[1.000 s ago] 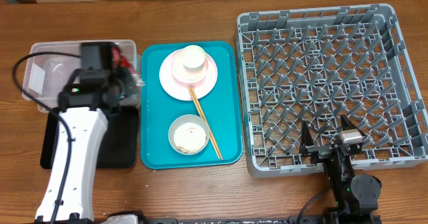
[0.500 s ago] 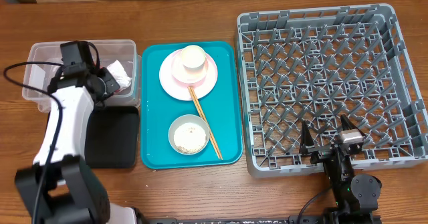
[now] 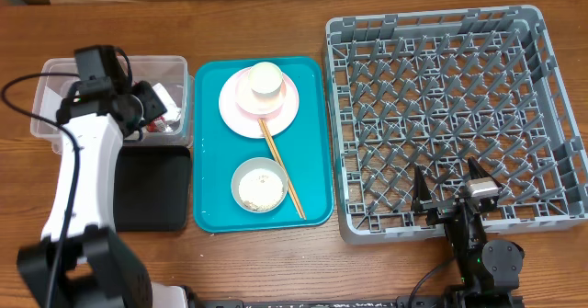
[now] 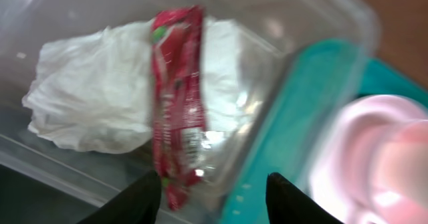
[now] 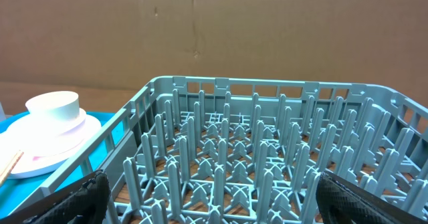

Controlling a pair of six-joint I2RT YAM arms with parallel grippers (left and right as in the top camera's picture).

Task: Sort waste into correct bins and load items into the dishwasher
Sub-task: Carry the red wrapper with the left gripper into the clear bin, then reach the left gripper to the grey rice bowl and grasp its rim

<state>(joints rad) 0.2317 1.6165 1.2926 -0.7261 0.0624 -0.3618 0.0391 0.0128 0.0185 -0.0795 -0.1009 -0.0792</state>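
At the far left my left claw [image 4: 214, 202] hangs over the clear tub [image 3: 175, 69], and its two fingers stand apart with nothing between them. Under it, inside the tub, the white napkin [image 4: 93, 103] lies crumpled, and the red wrapper [image 4: 177, 97] lies across the napkin, with its lower end near my left finger. In front of the tub, touching it, is the black tray [image 3: 152, 193]. Next comes the teal tray [image 3: 211, 161]. On its far half is the pink plate [image 3: 241, 106] with the cream cup [image 3: 265, 78] on top of it. The chopsticks [image 3: 283, 170] run from the near edge of the plate toward the near right corner of the tray, just beside the small bowl [image 3: 235, 184], which holds whitish grains [image 3: 260, 190]. At the right stands the grey dish rack [image 3: 441, 106]; I see no dish among its pegs. My right claw [image 3: 450, 187] is at the near edge of the rack, with its fingers wide apart and holding nothing.
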